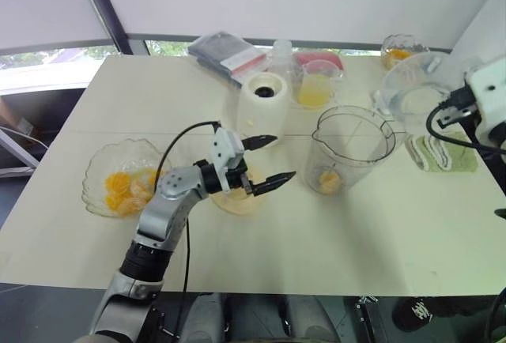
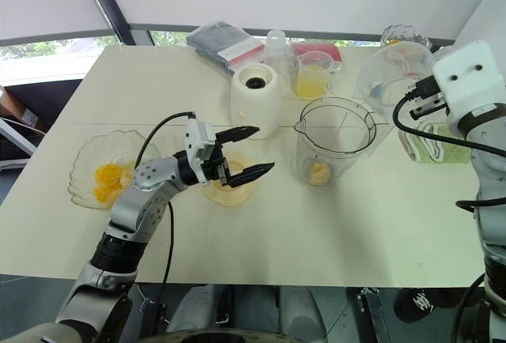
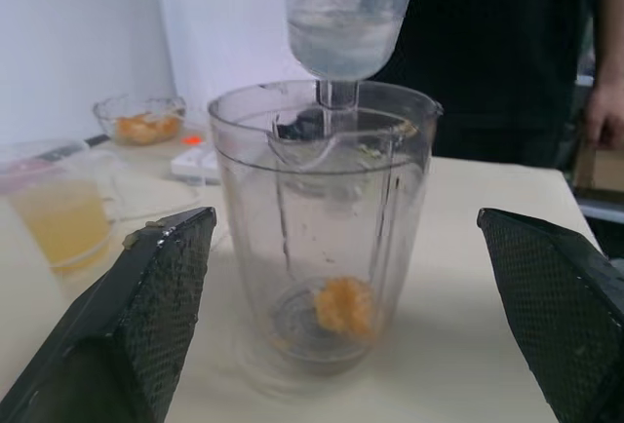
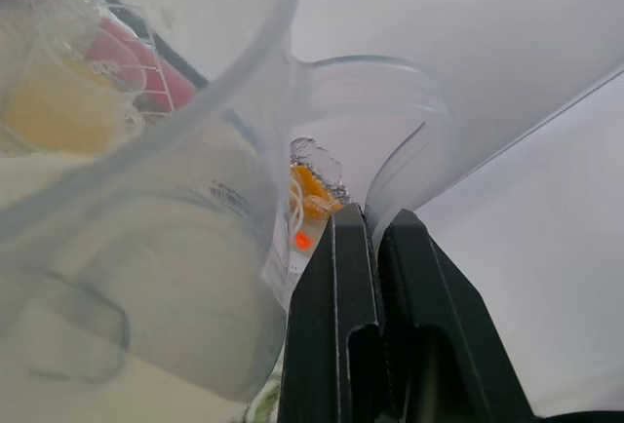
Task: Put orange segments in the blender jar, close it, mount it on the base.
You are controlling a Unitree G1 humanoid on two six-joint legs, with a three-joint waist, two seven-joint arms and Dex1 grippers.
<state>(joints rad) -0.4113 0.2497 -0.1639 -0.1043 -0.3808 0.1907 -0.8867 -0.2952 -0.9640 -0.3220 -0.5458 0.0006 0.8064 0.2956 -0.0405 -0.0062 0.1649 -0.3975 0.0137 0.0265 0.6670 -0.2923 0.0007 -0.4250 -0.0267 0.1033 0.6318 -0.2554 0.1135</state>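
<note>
- The left gripper (image 1: 267, 159) hovers with its jaws spread wide and nothing between them, aimed sideways at the blender jar (image 1: 350, 149), just short of it.
- The right gripper (image 4: 375, 238) has its two black fingers pressed together on the thin handle of a clear pitcher (image 1: 413, 90), held tilted in the air on the far side of the jar from the left gripper.
- The jar stands upright and lidless on the table (image 1: 395, 240), one orange segment (image 3: 343, 306) lying on its bottom.
- The base (image 1: 262, 98) stands just behind and left of the jar.
- A cup of yellow juice (image 1: 315, 84) sits behind the jar.
- A scalloped glass bowl (image 1: 122, 177) of orange segments lies well left of the jar.
</note>
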